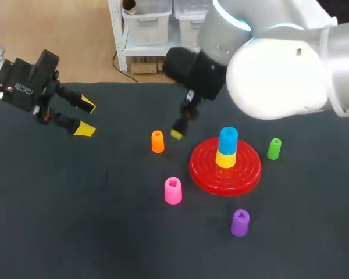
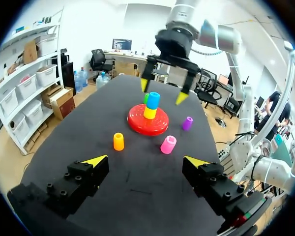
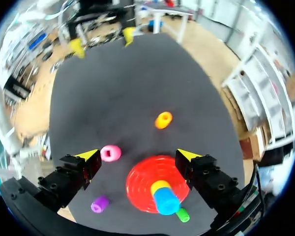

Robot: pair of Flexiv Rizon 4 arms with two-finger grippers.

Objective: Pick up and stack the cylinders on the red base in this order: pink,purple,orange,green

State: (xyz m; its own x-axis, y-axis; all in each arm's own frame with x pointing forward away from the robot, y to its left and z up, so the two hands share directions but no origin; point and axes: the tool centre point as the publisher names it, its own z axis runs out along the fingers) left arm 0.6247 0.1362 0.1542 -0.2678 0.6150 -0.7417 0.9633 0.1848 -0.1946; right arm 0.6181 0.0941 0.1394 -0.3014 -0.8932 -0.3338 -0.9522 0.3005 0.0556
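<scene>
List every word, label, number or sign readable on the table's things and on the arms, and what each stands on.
Nothing can be read as text.
The white label on the black body of the left gripper: too small to read.
The pink cylinder: a square recess on top, no writing.
The purple cylinder: a triangular recess on top, no writing.

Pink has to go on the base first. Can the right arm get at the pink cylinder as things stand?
Probably yes. The pink cylinder stands upright, apart from the red base and purple cylinder, and the right arm hangs nearby with open jaws holding nothing.
</scene>
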